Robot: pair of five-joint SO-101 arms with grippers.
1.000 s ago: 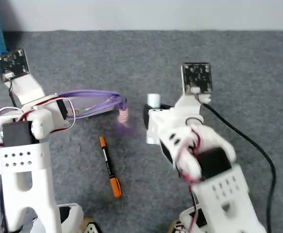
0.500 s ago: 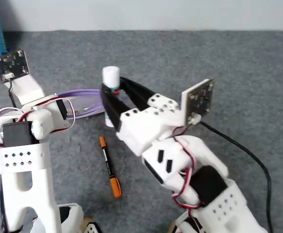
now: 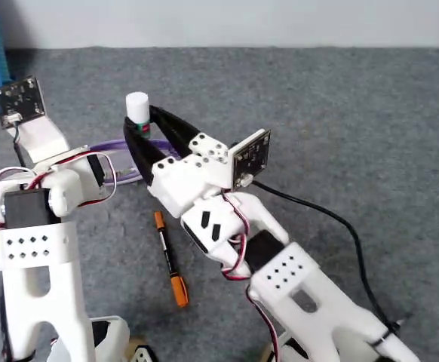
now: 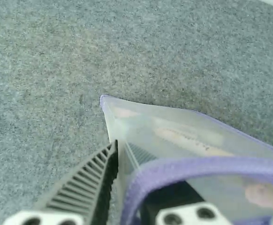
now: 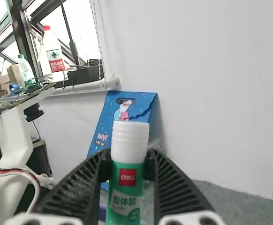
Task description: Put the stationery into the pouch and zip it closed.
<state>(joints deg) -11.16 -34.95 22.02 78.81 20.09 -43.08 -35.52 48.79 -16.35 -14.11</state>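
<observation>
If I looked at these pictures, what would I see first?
Probably the glue stick, standing upright in the right gripper close to the pouch. Next comes that clear pouch with its purple edge, pinched in the left gripper. An orange pen lies on the grey carpet between the two arms.

Right end effector (image 3: 139, 128) lifted, tilted up and clamped tight; left end effector (image 4: 120, 154) low, pinched closed
</observation>
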